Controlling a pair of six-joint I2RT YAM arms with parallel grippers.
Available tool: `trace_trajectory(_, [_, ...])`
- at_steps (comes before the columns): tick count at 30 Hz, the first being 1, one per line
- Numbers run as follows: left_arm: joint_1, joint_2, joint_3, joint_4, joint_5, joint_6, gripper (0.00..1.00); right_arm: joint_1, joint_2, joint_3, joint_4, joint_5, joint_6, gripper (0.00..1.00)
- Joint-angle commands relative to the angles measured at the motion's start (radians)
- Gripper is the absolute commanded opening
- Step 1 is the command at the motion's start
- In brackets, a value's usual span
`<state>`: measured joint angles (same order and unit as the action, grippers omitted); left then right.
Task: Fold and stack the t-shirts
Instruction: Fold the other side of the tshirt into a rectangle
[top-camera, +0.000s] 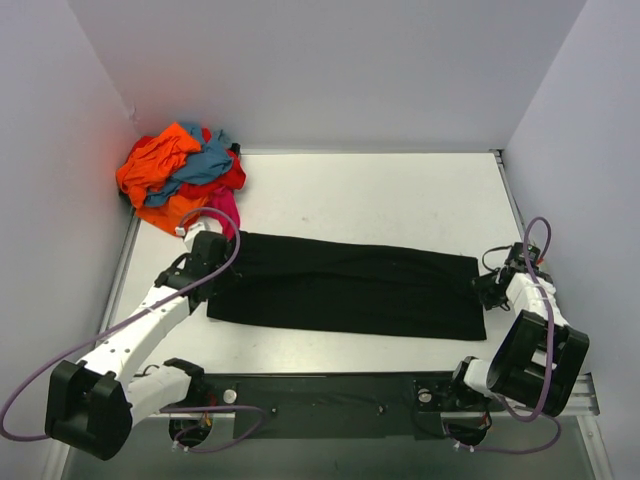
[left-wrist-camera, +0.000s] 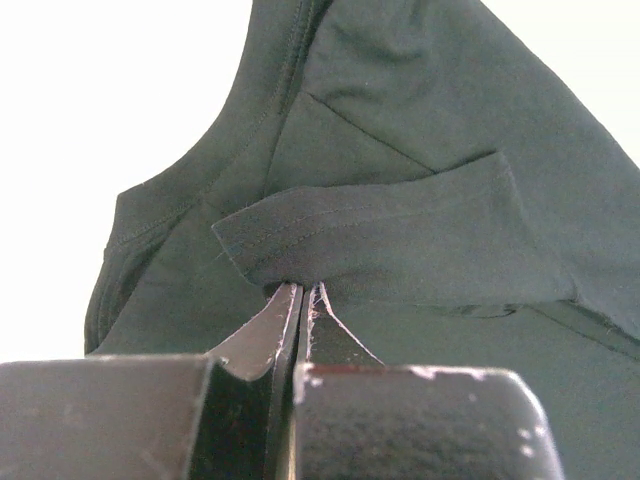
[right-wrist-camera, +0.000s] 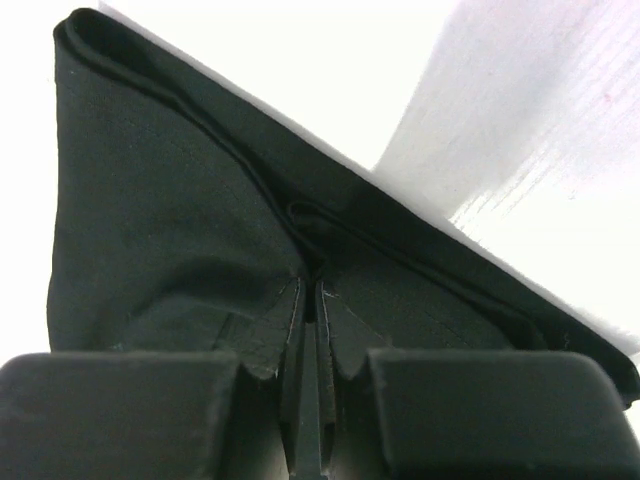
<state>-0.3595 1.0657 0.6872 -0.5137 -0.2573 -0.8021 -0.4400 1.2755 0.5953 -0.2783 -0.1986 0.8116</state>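
A: What is held?
B: The left end effector (left-wrist-camera: 303, 292) is clamped on the black t-shirt (top-camera: 350, 285) at a sleeve hem, the right end effector (right-wrist-camera: 310, 287) on its other, folded end.
A: Handling?
B: Laid banded across the tabletop (top-camera: 400, 200); limp, light, best gripped through all layers.

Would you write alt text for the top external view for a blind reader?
A black t-shirt, folded into a long band, lies across the table, the left gripper and right gripper each pinching one end with closed fingers. A heap of orange, blue, red and magenta t-shirts sits in the far left corner.
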Motion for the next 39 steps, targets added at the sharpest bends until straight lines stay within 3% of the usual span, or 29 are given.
trace_trajectory(1, [0.037, 0.013, 0.069, 0.027, -0.020, 0.026, 0.00, 0.006, 0.028, 0.049, 0.002, -0.013, 0.018, 0.00])
trace_trajectory(10, [0.113, 0.166, 0.267, 0.139, -0.046, 0.027, 0.00, 0.015, 0.200, 0.241, 0.074, -0.027, 0.130, 0.00])
trace_trajectory(13, [0.129, 0.284, 0.349, 0.210, -0.022, 0.020, 0.00, 0.029, 0.293, 0.372, 0.059, -0.030, 0.155, 0.00])
trace_trajectory(21, [0.137, 0.638, 0.796, 0.205, -0.019, 0.079, 0.00, 0.044, 0.496, 0.636, 0.007, -0.067, 0.169, 0.00])
trace_trajectory(25, [0.146, 0.727, 0.906, 0.205, -0.036, 0.119, 0.00, 0.046, 0.567, 0.710, -0.004, -0.091, 0.155, 0.00])
trace_trajectory(32, [0.156, 0.766, 0.931, 0.213, 0.001, 0.138, 0.00, 0.047, 0.636, 0.819, -0.033, -0.119, 0.130, 0.00])
trace_trajectory(39, [0.151, 0.699, 0.761, 0.316, 0.066, 0.121, 0.00, 0.040, 0.567, 0.772, -0.045, -0.116, 0.123, 0.00])
